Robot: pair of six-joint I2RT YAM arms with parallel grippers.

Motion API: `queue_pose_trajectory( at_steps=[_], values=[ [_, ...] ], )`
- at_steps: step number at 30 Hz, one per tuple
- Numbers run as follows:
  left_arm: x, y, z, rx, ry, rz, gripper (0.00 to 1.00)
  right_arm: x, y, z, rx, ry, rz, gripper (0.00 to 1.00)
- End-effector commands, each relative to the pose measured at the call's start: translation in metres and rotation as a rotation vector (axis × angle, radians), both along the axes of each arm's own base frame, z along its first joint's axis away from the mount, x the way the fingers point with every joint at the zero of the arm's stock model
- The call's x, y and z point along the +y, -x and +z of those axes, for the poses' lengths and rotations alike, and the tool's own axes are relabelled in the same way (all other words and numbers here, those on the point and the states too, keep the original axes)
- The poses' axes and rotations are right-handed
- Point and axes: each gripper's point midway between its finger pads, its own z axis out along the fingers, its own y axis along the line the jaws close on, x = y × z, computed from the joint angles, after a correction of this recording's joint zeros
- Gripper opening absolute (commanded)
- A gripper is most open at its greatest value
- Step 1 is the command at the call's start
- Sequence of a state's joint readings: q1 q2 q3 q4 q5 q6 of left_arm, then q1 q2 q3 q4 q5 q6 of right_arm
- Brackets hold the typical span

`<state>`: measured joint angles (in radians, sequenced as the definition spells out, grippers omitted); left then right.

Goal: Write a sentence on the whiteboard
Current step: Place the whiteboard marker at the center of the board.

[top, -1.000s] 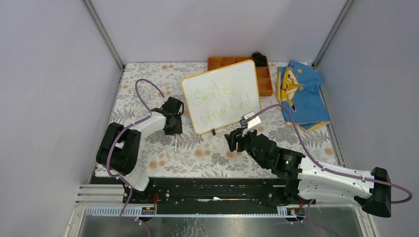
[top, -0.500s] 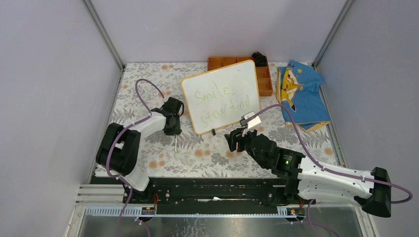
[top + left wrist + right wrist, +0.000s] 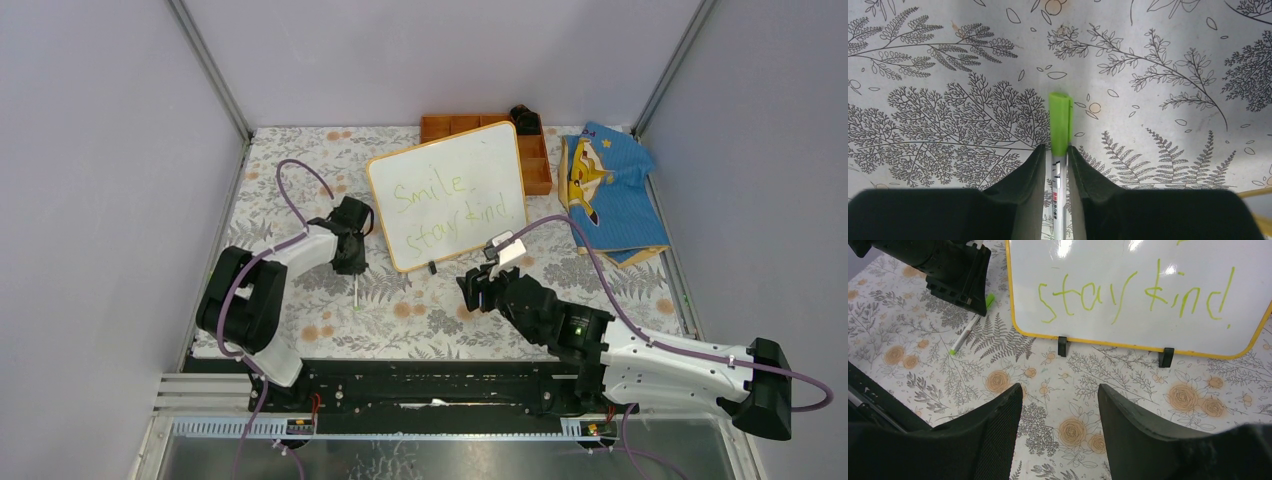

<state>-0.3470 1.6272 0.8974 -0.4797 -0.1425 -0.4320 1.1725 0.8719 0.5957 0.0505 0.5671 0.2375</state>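
Mid-back of the worktop (image 3: 420, 322): the whiteboard (image 3: 478, 160), a glossy white rectangle with rounded corners and a thin orange-yellow frame, turned a little askew, near edge down on two small black feet (image 3: 1062, 346). Across it, the sentence (image 3: 450, 207) in thin, pale yellow-green strokes, two lines, "Smile" over "stay kind", with glare spots above the lower line in the right wrist view. Behind and partly hidden by the board, an orange compartment tray (image 3: 538, 168); at its far corner a small black object, too small to identify. To the right, a rumpled blue cloth (image 3: 620, 195) with a yellow cartoon figure and stars.

Left of the board, low over the worktop, the left fingers (image 3: 1034, 172): matte black, wedge-shaped, set to a narrow slot and closed on the silvery barrel of the marker (image 3: 1060, 122), lime-green cap poking out past the tips, whole pen lying along the worktop. Just in front of the board's near edge, the right fingers (image 3: 998, 435): black, finely textured inner faces, spread wide, nothing between them, only flowered covering below.

Worktop covered in a pale sheet printed with grey ferns and tan roses. Around it, plain lavender-grey walls (image 3: 440, 50), slim metal posts (image 3: 208, 70) at the back corners, a black rail (image 3: 440, 383) along the near edge by both arm bases.
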Motion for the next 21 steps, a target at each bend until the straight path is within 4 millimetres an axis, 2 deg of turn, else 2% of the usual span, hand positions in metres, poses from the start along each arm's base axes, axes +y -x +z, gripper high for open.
queue_pose_trajectory(
  at_steps=[1,21],
  values=[
    [0.003,-0.003,-0.002,0.009,-0.037,-0.013,0.26,-0.001,-0.005,0.012,-0.027,-0.050,-0.033,0.63],
    [0.015,-0.011,-0.004,0.008,-0.017,0.063,0.06,-0.005,-0.005,0.014,-0.041,-0.064,-0.037,0.63]
  ],
)
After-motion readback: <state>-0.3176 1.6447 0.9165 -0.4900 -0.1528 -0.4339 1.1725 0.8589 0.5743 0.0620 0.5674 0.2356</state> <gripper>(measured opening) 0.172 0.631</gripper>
